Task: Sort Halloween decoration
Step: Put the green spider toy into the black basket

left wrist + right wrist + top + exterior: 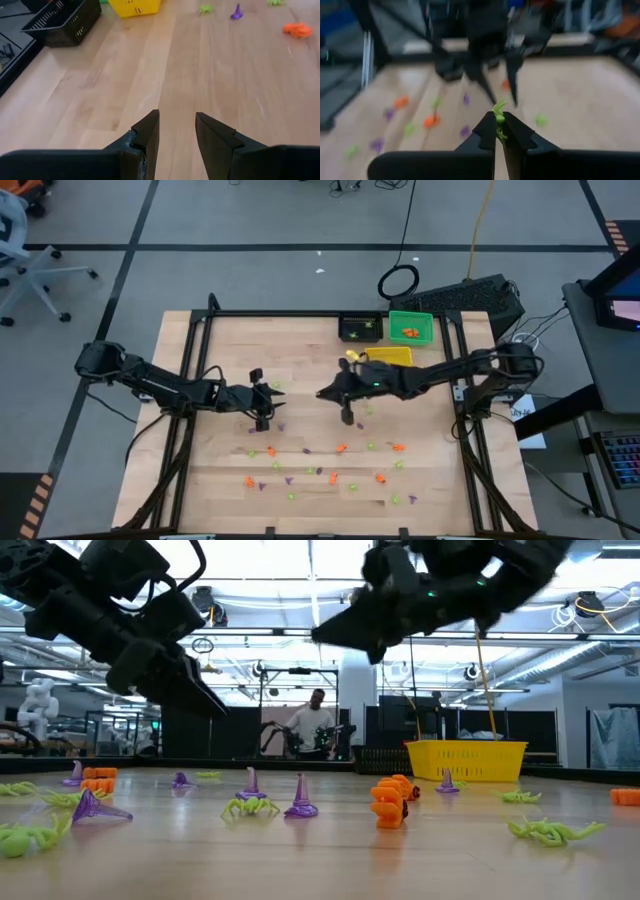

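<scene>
I have a light-green spider trinket [498,120] pinched between the closed fingers of my right gripper [498,131], lifted above the middle of the surface [200,480]. The rest of the Halloween decoration [330,465] lies mostly scattered across the near half of the wood: orange, purple and green pieces, well apart from the bins. A few orange pieces sit in the green bin [412,328]; the black bin [361,328] seems to hold a little, and the yellow bin [390,356] I can't read. My left gripper [176,131] hangs partly open over bare wood, holding nothing. By my judgement, sorting is barely begun.
</scene>
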Controlling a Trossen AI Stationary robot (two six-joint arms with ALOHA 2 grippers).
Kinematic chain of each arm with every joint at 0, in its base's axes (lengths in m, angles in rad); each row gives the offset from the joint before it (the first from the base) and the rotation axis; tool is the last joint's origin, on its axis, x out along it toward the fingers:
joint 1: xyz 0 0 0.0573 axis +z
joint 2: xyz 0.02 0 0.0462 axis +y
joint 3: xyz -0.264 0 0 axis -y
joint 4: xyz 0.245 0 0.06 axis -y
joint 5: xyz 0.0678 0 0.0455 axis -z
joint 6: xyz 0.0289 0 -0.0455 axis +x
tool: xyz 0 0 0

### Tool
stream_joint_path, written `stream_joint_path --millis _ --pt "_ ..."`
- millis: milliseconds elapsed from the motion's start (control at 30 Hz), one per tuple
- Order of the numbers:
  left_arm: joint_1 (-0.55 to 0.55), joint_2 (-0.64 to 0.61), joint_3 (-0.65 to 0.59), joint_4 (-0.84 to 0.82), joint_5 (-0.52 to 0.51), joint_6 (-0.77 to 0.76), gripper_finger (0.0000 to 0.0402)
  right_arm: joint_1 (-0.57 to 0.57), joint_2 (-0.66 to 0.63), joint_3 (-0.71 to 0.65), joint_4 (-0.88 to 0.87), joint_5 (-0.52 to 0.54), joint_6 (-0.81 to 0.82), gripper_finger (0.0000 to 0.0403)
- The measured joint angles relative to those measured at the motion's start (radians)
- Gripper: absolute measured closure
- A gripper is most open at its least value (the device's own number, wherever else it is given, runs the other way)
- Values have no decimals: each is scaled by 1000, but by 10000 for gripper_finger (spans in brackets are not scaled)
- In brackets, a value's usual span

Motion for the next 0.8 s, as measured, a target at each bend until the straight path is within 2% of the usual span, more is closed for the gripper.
stream_joint_path --millis 100,200,367,600,800 --pt "0 0 0 16 5 -3 274 0 -5 -74 206 33 22 401" --pt "0 0 0 21 13 -4 274 -1 -5 -106 308 53 25 401" --pt "0 0 0 23 14 -27 274 0 -6 -109 368 128 49 401" --pt "0 0 0 35 15 -56 274 8 -5 -109 395 130 110 401" --pt "0 0 0 38 80 -108 274 68 1 -109 442 132 119 401"
